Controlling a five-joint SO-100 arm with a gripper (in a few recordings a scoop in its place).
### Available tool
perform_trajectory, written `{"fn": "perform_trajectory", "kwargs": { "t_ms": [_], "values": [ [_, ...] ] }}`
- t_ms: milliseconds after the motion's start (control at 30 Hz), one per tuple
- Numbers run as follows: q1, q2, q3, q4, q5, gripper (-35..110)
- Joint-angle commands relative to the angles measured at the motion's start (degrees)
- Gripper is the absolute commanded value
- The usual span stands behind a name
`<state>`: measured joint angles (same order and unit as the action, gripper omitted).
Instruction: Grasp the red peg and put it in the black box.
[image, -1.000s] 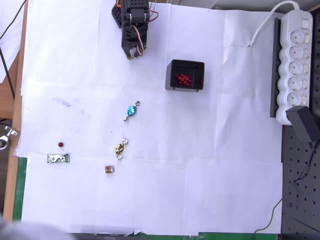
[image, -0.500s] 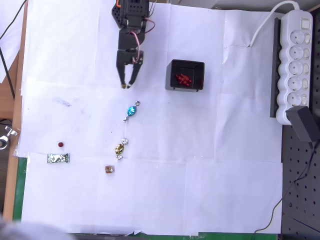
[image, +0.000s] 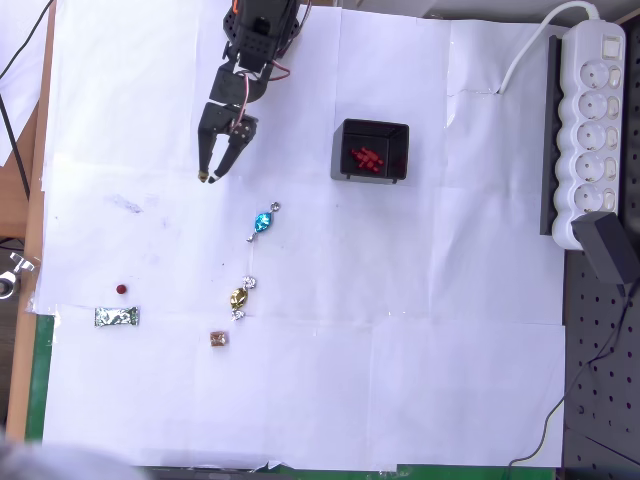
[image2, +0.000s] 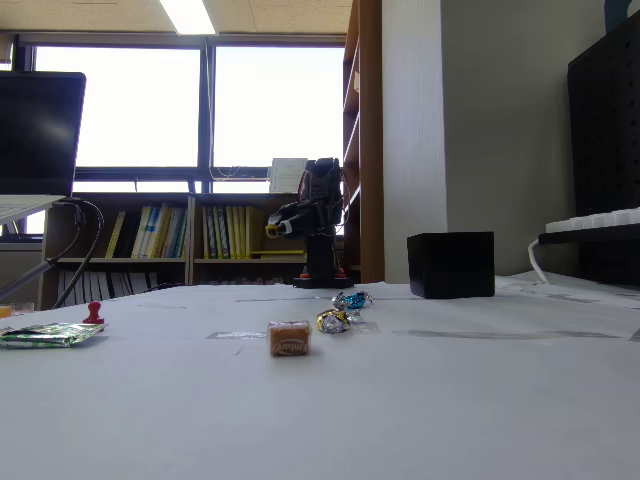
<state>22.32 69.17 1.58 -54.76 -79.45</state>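
The red peg (image: 121, 289) is a tiny dark red dot on the white paper at the left, just above a silver-green wrapper. In the fixed view the red peg (image2: 93, 313) stands upright at the far left. The black box (image: 371, 151) sits right of centre near the top, with several red pegs (image: 367, 158) inside; from the side the black box (image2: 451, 264) is a dark cube. My gripper (image: 210, 176) hangs from the black arm and points down-left. It is well above and to the right of the peg and holds nothing. Its fingers converge to a point. In the fixed view the gripper (image2: 272, 229) is raised over the table.
A blue candy (image: 263, 221), a gold candy (image: 240, 297), a small brown square candy (image: 218, 339) and a silver-green wrapper (image: 117, 316) lie between the arm and the front edge. A white power strip (image: 590, 130) runs along the right edge.
The arm has unfolded from its base and swung down and to the left. The gripper tip went from near the base to lower left. The peg, box and candies have not moved.
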Motion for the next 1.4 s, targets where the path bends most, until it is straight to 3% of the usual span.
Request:
{"fn": "perform_trajectory", "kwargs": {
  "t_ms": [0,133,1067,1367],
  "values": [
    [3.2,10.9,-3.1,-13.4,0.4,0],
    [5.1,24.3,2.6,-22.0,-0.4,0],
    [7.8,67.1,46.9,-24.9,-5.2,1],
    [7.1,69.3,54.4,-21.2,-5.2,4]
  ]
}}
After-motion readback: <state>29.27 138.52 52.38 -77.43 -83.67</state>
